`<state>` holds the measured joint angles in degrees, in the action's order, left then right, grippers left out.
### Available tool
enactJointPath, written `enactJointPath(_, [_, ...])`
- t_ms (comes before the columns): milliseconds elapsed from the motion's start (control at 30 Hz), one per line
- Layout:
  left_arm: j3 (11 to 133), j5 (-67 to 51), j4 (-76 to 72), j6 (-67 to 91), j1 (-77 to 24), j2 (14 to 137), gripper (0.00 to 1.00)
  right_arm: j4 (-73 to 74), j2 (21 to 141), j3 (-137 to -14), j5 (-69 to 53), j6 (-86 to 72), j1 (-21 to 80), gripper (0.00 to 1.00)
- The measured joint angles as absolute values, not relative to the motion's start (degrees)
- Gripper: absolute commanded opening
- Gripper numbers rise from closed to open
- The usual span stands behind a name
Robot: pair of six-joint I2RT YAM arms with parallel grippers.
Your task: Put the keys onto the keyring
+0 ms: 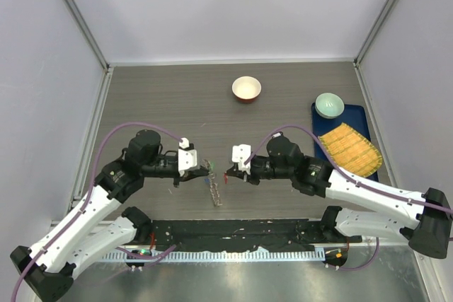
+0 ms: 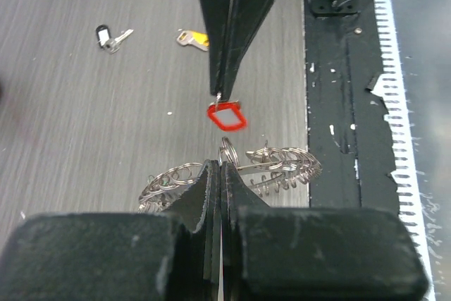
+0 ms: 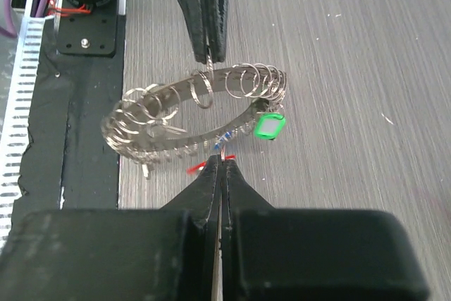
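Threading looks in hand; left gripper (image 2: 220,168) clenched on a loop (image 2: 227,150) of the keyring (image 3: 184,116), centre near edge; right gripper (image 3: 222,163) pinches the red key (image 2: 226,115) just beside; next, its hole must meet the loop's split.

We count one red key (image 2: 227,115), one black key (image 2: 106,35), one yellow key (image 2: 194,39), one green key (image 3: 269,127) and one blue key: five. We see one keyring (image 3: 165,92). A red-and-cream bowl (image 1: 246,89) at twelve o'clock and a green bowl (image 1: 329,105) at two o'clock make two. One blue tray (image 1: 319,125), one yellow mat (image 1: 349,148).
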<state>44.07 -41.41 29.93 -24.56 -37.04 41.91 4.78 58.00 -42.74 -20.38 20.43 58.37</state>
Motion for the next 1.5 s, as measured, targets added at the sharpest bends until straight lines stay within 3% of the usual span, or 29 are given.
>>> enactJointPath(167, [44.05,-42.15,30.37,-25.93,-37.34,41.98,0.0,4.99,58.63,-42.74,-20.47,21.76,58.54,0.01])
enactJointPath(433, [44.95,-20.29,31.0,-25.43,-39.83,43.64,0.0,3.25,59.75,-42.52,-12.23,22.13,58.54,0.01])
enactJointPath(600, [45.87,-24.88,31.88,-28.23,-42.59,45.76,0.0,1.74,59.79,-42.41,-9.19,22.13,58.54,0.01])
enactJointPath(833, [45.08,-21.04,34.72,-29.26,-46.22,47.57,0.0,0.43,59.75,-41.54,-7.86,22.13,58.54,0.01])
enactJointPath(1500, [40.51,-26.57,29.32,-28.88,-46.44,41.63,0.0,-4.34,67.92,-41.45,-19.79,21.89,58.54,0.01])
